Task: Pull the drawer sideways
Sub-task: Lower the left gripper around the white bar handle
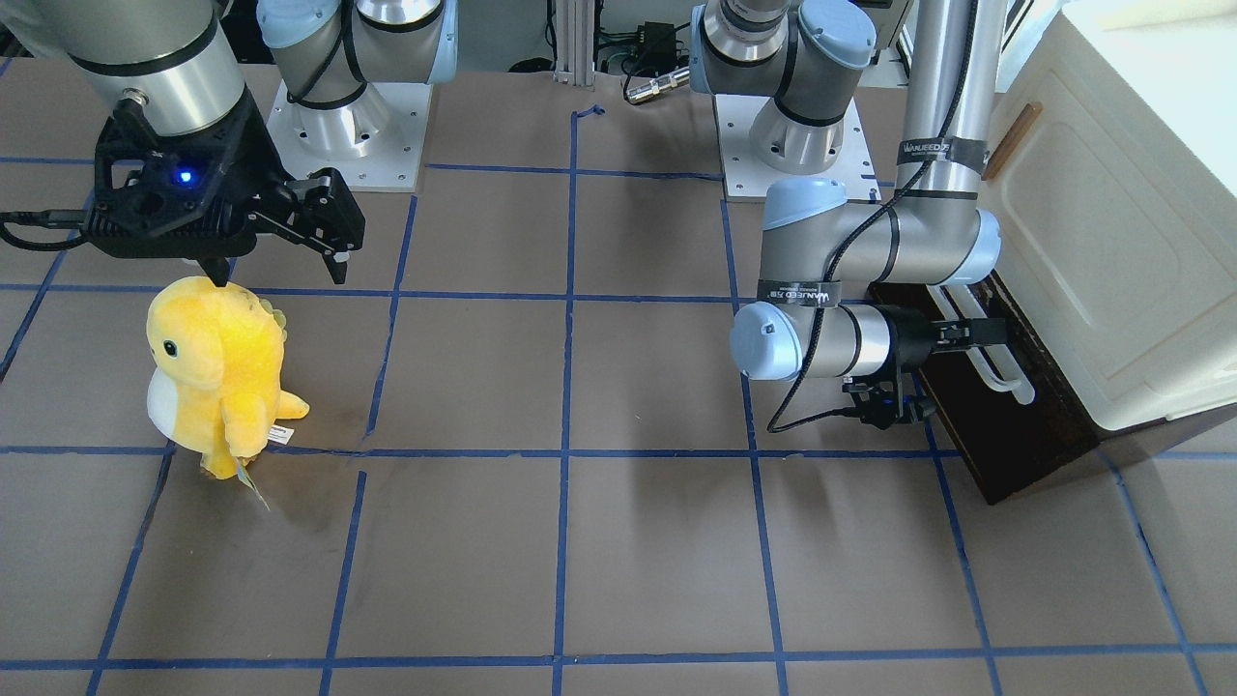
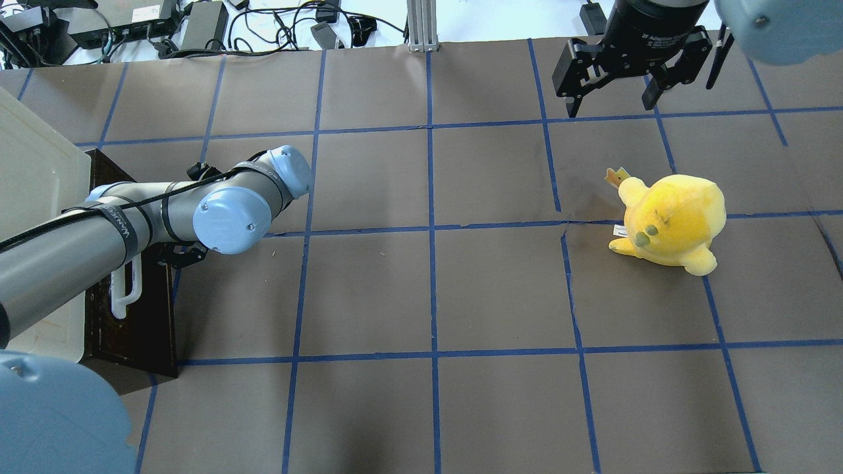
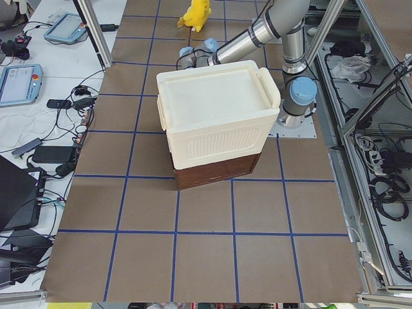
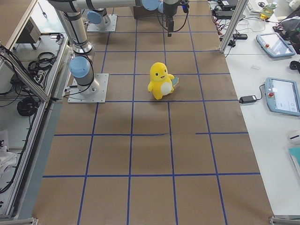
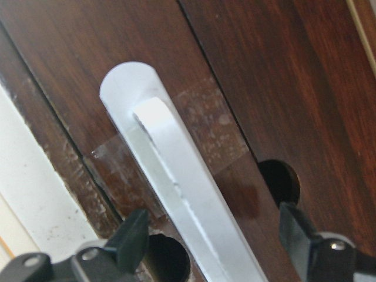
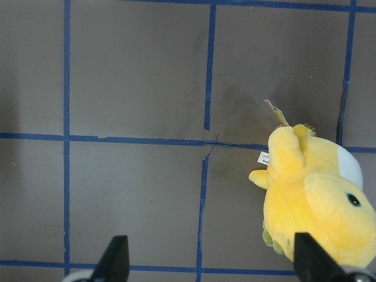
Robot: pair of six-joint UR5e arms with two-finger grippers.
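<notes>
The drawer (image 1: 1015,425) has a dark brown wooden front and lies at the foot of the cream cabinet (image 1: 1111,242). Its long white bar handle (image 1: 1005,372) also shows in the left wrist view (image 5: 176,176) and the overhead view (image 2: 125,289). My left gripper (image 1: 976,333) is open at the handle. In the left wrist view (image 5: 214,247) its fingers (image 5: 132,241) stand on either side of the bar without touching it. My right gripper (image 1: 278,266) is open and empty, high above the table (image 2: 610,105).
A yellow plush toy (image 1: 217,372) stands on the brown table just below my right gripper, also in the overhead view (image 2: 672,220) and the right wrist view (image 6: 317,205). The cabinet door has a small brown handle (image 1: 1012,140). Blue tape lines grid the table.
</notes>
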